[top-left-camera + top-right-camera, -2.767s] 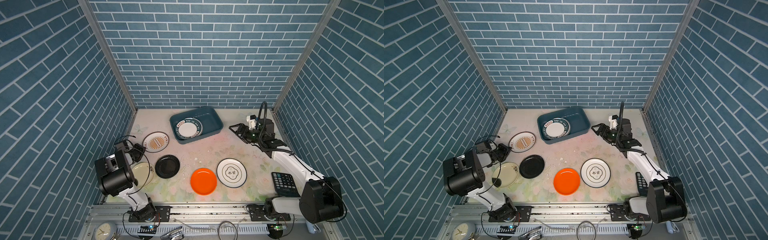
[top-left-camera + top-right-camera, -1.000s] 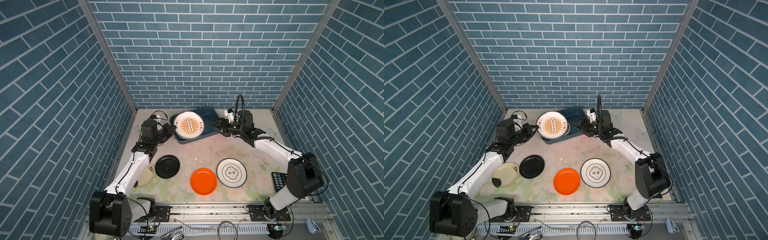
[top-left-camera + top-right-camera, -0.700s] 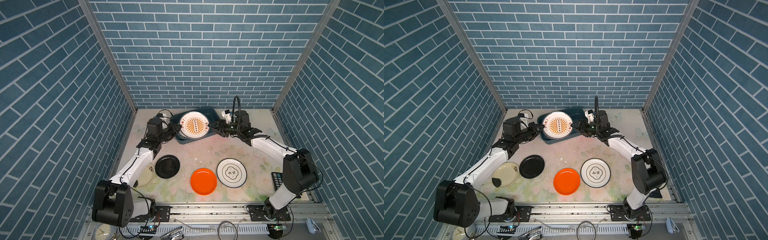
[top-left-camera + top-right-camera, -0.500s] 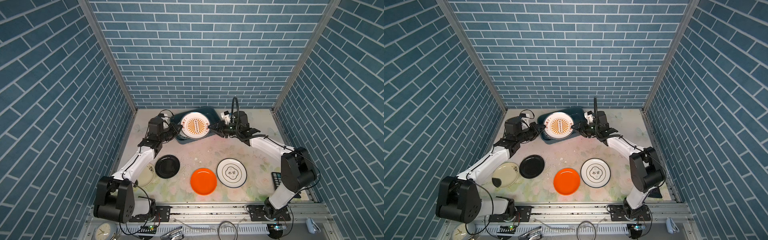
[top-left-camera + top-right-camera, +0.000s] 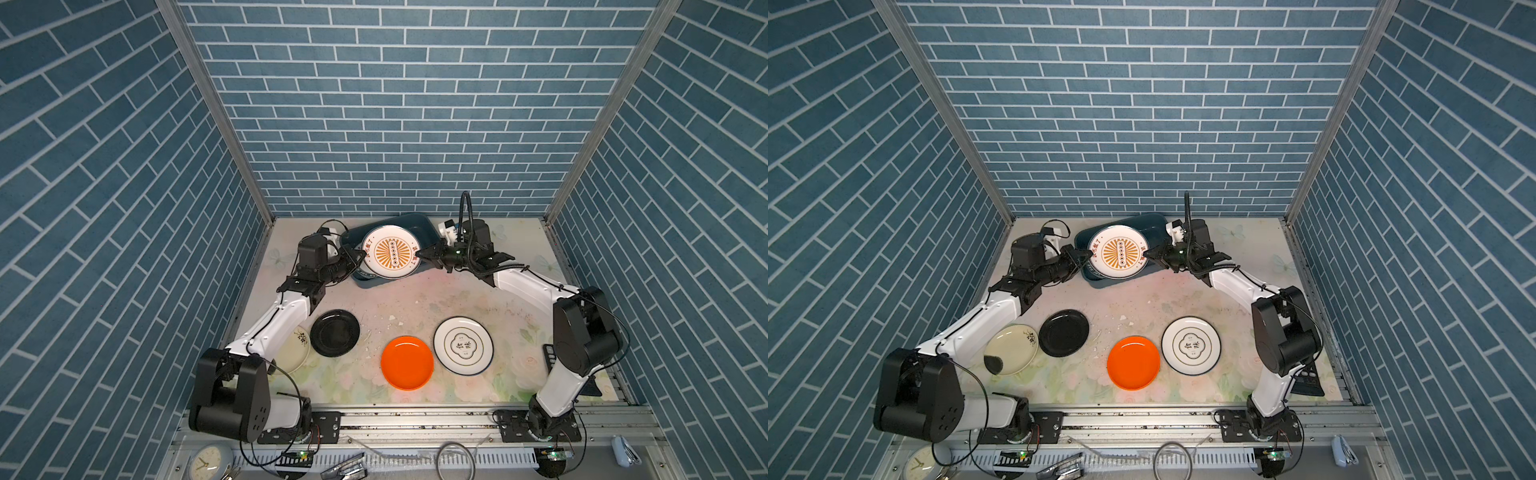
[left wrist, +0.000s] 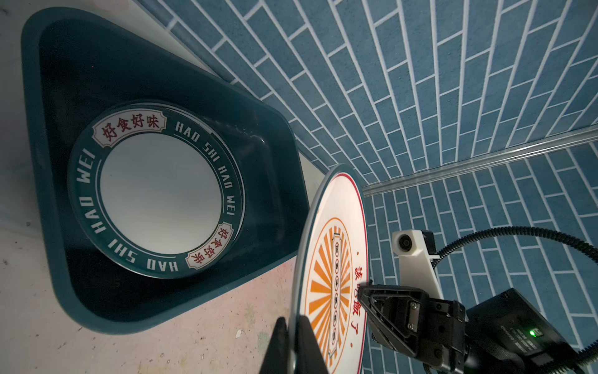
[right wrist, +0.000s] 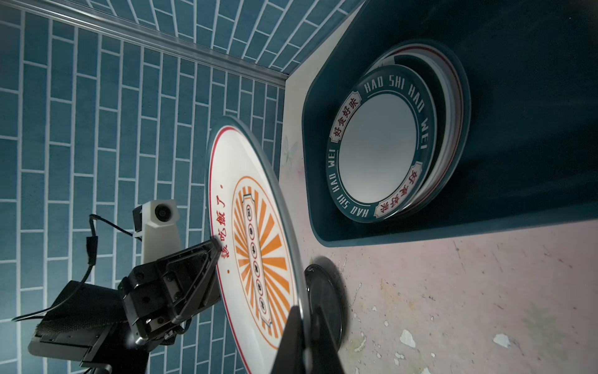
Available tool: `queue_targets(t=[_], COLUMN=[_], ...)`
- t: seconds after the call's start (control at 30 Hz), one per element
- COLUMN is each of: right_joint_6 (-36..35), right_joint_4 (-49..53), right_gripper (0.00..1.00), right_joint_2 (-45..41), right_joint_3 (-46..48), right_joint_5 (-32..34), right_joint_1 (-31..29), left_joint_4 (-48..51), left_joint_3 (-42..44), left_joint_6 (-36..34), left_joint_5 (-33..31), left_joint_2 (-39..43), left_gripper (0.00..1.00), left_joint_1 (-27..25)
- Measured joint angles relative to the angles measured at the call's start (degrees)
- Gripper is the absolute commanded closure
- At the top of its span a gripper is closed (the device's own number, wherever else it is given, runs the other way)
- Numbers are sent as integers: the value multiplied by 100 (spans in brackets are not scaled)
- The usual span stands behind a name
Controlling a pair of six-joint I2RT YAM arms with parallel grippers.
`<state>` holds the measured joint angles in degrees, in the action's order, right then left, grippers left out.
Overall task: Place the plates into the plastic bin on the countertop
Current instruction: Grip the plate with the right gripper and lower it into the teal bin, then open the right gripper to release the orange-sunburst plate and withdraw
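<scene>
Sunburst plate [image 5: 390, 257] is up in the air, face up, over the near side of the plastic bin [image 5: 415, 224], which sits at the middle of the far edge of the countertop [image 5: 415, 303]. Change over the last second: the right gripper [image 5: 420, 254] went from spread beside the plate to pressed together on its right rim, and the wrist view shows the rim sandwiched between the two fingers. Left gripper [image 5: 358, 258], which carried the plate over from the left edge, straddles the opposite rim; I cannot tell if it is pinching or already letting go (the gap looks tiny in its wrist view). Reads as a handover or a two-handed lower into the bin, so this plate is close to done. A teal-rimmed plate [image 6: 160, 194] already lies inside on a small stack. Still out toward the near edge of the countertop: cream plate [image 5: 1011, 349], black plate [image 5: 334, 332], orange plate [image 5: 407, 363], character plate [image 5: 463, 345]. Task looks roughly half done.
</scene>
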<state>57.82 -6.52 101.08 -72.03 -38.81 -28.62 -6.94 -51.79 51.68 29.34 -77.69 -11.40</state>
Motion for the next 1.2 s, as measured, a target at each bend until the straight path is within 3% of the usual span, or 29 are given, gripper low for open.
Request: queue_targets(t=[0.07, 0.2, 0.47, 0.67, 1.2], right_joint_6=[-17, -205, -898, -1338, -1786], right_joint_4=[133, 667, 1958, 2730, 4009], right_gripper=[100, 100, 100, 100, 100], right_joint_2=[79, 326, 1095, 1930, 3547], right_joint_3=[-85, -503, -2098, -3268, -5412], right_joint_5=[109, 446, 1128, 1276, 1311], right_joint_1=[-2, -28, -68, -170, -393], left_joint_4=[98, 509, 1480, 1816, 2090], left_joint_3=[0, 0, -275, -275, -76], left_joint_6=[-52, -210, -752, -942, -1001], left_joint_5=[-17, -275, -1110, -1534, -1803], left_joint_2=[46, 258, 1097, 1602, 1781], left_gripper=[26, 1, 0, 0, 1], left_joint_1=[-13, -15, -15, -15, -15])
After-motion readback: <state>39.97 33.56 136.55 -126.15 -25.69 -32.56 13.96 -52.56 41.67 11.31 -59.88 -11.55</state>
